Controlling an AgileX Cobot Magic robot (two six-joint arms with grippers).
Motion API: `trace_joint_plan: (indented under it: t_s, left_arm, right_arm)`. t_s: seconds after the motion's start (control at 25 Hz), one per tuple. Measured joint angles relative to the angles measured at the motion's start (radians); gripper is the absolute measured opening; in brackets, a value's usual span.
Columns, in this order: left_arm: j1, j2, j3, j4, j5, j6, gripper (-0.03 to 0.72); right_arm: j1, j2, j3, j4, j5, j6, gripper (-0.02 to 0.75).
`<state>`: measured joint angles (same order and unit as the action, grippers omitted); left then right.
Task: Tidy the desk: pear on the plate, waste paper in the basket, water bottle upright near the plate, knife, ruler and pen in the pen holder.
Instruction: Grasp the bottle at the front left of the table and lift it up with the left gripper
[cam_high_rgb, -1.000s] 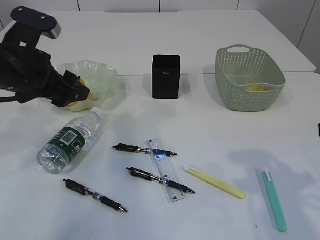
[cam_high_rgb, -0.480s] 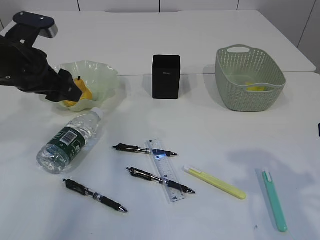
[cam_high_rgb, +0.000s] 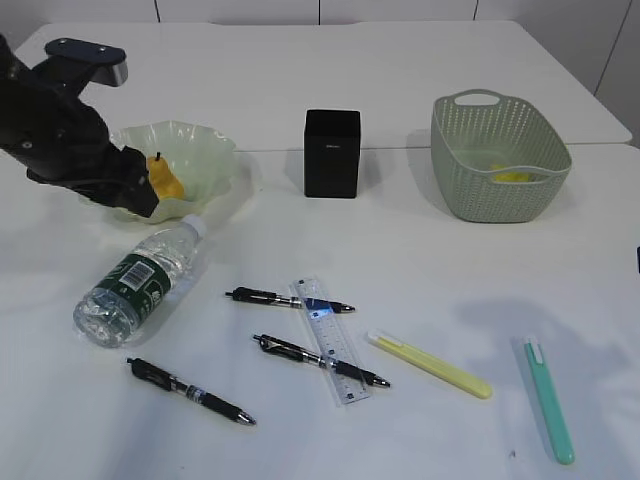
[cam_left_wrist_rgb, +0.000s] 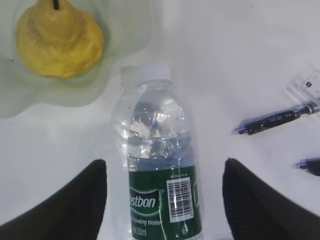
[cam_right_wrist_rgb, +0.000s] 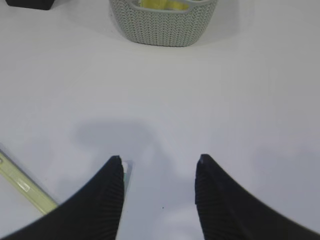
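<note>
Lying sideways, clear ribbed water bottle (cam_left_wrist_rgb: 159, 170); bumpy yellow pear (cam_left_wrist_rgb: 59, 41) in ruffled plate (cam_high_rgb: 205, 160)

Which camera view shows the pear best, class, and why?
The left wrist view: the pear fills the corner, lying in the plate. The exterior view shows it small, partly behind the left gripper. The right wrist view misses it.

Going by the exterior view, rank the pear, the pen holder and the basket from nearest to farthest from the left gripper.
1. The pear, right beside the left gripper, in the plate at far left.
2. The pen holder, mid-table, at the back.
3. The basket, far right, at the back.
</note>
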<state>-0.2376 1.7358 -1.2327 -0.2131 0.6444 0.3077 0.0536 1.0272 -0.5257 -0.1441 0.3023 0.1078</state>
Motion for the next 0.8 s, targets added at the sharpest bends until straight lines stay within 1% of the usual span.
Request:
trace_joint_plan:
  t_s: [0.2,0.56,0.8]
  left_arm:
    - [0.0,0.057,-0.079,0.021,0.117,-0.02,0.516]
    - [0.0,0.154,-0.211,0.024,0.308,-0.025,0.517]
    - [0.0,0.205,-0.236,0.024,0.338,-0.025,0.517]
  right_arm:
    - [0.0,-0.001,0.0,0.0,0.0,0.0,0.351]
    - [0.0,-0.001,0.0,0.0,0.0,0.0,0.351]
    - [0.0,-0.001,0.0,0.0,0.0,0.0,0.351]
